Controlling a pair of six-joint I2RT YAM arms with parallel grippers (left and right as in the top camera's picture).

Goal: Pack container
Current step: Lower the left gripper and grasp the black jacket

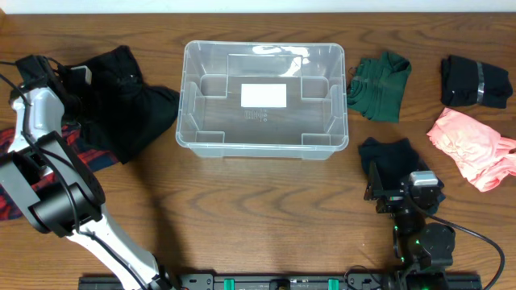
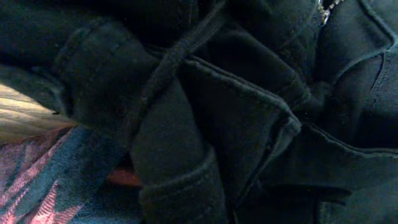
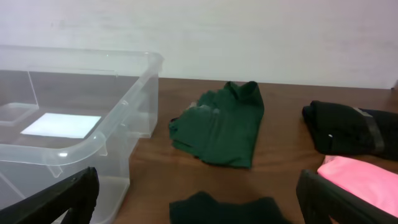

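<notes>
The clear container stands empty at the table's middle, with a white label on its bottom. It also shows at the left of the right wrist view. My left gripper is down against a black garment at the far left. That garment fills the left wrist view and hides the fingers. My right gripper is open and empty, well above a small black garment at the front right, which also shows in the right wrist view.
A red and blue plaid cloth lies under the left arm, also in the left wrist view. Right of the container lie a green garment, a black folded garment and a pink garment.
</notes>
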